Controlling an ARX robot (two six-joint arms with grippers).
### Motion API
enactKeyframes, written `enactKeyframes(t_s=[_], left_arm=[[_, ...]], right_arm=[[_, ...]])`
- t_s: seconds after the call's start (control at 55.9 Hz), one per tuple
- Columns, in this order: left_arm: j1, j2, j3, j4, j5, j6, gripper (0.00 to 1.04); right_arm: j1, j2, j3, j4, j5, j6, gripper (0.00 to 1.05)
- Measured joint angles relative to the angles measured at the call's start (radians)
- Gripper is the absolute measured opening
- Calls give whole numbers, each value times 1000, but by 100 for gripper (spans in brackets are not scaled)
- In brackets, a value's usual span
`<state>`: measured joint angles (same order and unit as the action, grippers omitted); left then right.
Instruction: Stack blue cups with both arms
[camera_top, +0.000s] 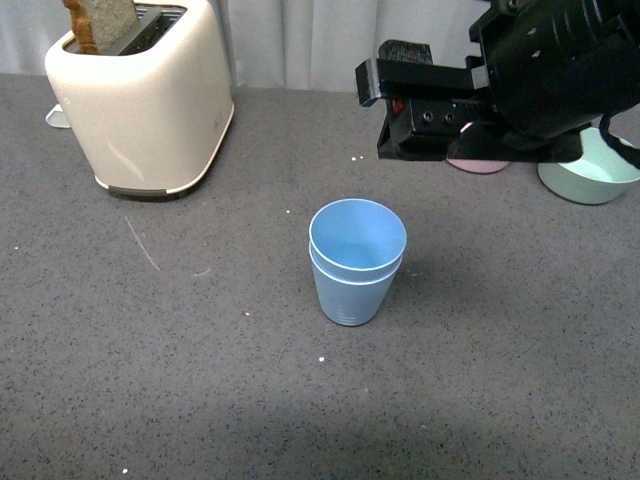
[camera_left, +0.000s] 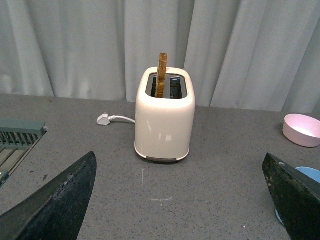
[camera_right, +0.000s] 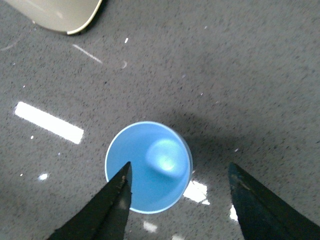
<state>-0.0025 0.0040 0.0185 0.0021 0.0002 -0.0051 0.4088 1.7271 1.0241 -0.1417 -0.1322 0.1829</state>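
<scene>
Blue cups (camera_top: 356, 262) sit nested upright at the middle of the desk (camera_top: 150, 380), well off every edge. Right end effector (camera_right: 179, 172) hovers above them, spread, empty; left end effector (camera_left: 178, 157) spread too. Probably light, stiff, slick plastic: pinch the rim.

The two stacked light blue plastic cups (camera_top: 357, 262) have pale rims. The flat table (camera_top: 150, 380) under the cups is dark grey with tiny white specks. Behind the cups are a shiny cream toaster (camera_top: 150, 100), a round pink bowl (camera_left: 302, 130) and a pale green bowl (camera_top: 590, 180).
</scene>
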Motion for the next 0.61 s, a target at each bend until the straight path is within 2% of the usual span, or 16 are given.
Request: enactKeyframes(t_s=[0.232, 0.304, 0.375, 0.447, 0.501, 0.572, 0.608], left_arm=[[0, 0, 0, 0, 0, 0, 98], [0, 0, 0, 0, 0, 0, 98], [0, 0, 0, 0, -1, 0, 98], [0, 0, 0, 0, 0, 0, 98], [0, 0, 0, 0, -2, 0, 98], [0, 0, 0, 0, -3, 0, 98], [0, 0, 0, 0, -3, 0, 98]], right_arm=[[0, -64, -31, 69, 51, -45, 97], [2, -63, -39, 82, 70, -54, 94], [11, -60, -173, 448, 312, -112, 83], [2, -72, -320, 770, 452, -143, 73], [-18, -98, -408, 931, 480, -156, 65], [-71, -191, -537, 1151, 461, -170, 49], [-88, -228, -568, 1177, 449, -172, 44]])
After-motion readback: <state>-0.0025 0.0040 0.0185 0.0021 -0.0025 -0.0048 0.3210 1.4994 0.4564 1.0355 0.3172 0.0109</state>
